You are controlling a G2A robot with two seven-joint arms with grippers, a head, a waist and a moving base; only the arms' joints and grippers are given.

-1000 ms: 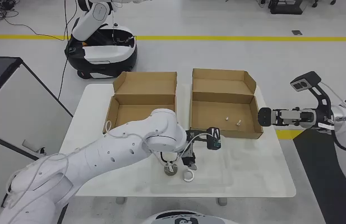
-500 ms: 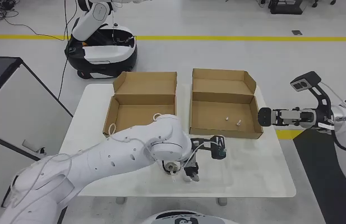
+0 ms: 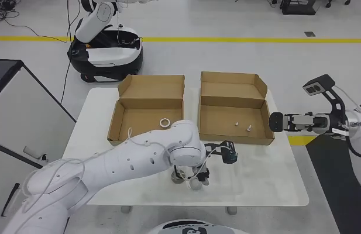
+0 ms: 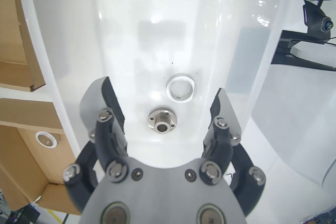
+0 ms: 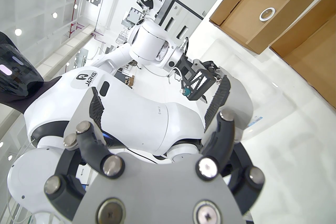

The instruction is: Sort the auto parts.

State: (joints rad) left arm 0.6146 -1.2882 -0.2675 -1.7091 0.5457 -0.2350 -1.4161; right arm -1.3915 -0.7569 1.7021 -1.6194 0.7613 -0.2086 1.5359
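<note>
Our left gripper (image 4: 162, 100), jaws apart, hangs over the flanged hub (image 4: 162, 124) in the clear plastic bin; the ring (image 4: 181, 88) lies seemingly at its 4 o'clock. We should descend centred, clamping the hub alone.

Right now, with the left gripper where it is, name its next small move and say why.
Probably lower the left gripper straight down and close it on the metal hub. Its fingers are open, and in the wrist view the hub lies in the clear plastic bin between them, apart from the white ring beside it. Neither part is in a box yet.
</note>
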